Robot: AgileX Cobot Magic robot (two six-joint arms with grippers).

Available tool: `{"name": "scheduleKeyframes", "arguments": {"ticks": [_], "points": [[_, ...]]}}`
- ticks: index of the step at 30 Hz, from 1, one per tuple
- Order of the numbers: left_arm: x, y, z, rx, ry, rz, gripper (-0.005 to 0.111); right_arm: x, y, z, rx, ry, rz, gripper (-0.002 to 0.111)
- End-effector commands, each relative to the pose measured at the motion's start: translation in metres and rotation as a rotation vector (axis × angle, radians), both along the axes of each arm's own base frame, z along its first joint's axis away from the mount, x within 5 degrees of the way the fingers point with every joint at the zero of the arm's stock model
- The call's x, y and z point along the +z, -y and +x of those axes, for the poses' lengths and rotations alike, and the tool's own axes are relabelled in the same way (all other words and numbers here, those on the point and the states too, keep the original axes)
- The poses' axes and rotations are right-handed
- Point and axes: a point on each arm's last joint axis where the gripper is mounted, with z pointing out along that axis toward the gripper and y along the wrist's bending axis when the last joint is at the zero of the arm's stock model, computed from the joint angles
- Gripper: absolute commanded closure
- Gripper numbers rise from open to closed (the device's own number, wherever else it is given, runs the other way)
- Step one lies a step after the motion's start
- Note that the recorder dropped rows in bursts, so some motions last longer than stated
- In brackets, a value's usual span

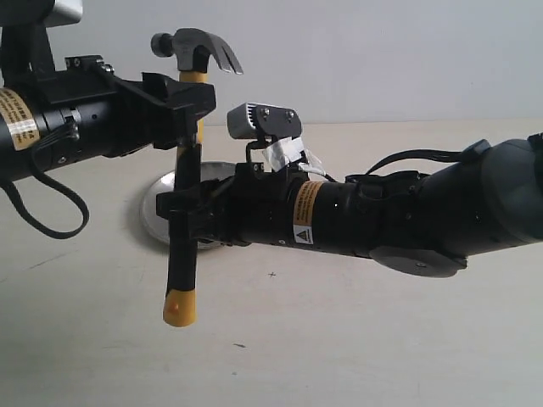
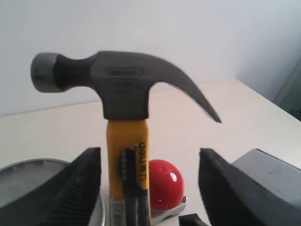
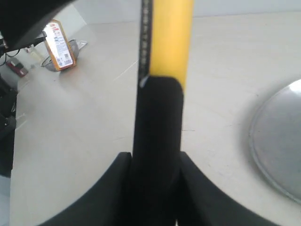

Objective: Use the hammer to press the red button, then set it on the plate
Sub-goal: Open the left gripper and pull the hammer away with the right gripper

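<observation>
The hammer is steel-grey, yellow and black, the red button glossy, the plate silver, the tabletop pale beige.

The right arm lies level on the claw side of the hammer, with the right gripper clamped about midway along the black handle, its fingers pressed against both sides. The left arm lies level on the striking-face side, higher up. The left gripper sits at the yellow neck just under the head, its fingers spread wide, one just beside the neck and the other well apart from it.
</observation>
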Motion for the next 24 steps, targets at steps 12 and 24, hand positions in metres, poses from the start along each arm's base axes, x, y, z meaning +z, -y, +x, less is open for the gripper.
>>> {"name": "scheduleKeyframes", "arguments": {"ticks": [12, 24], "points": [[0.034, -0.054, -0.050, 0.078, 0.151, 0.086, 0.106, 0.025, 0.022, 0.006, -0.226, -0.017, -0.145, 0.108], [0.018, -0.127, -0.164, 0.145, 0.452, 0.014, 0.107, 0.119, 0.087, -0.053, -0.411, -0.012, -0.455, 0.108]]}}
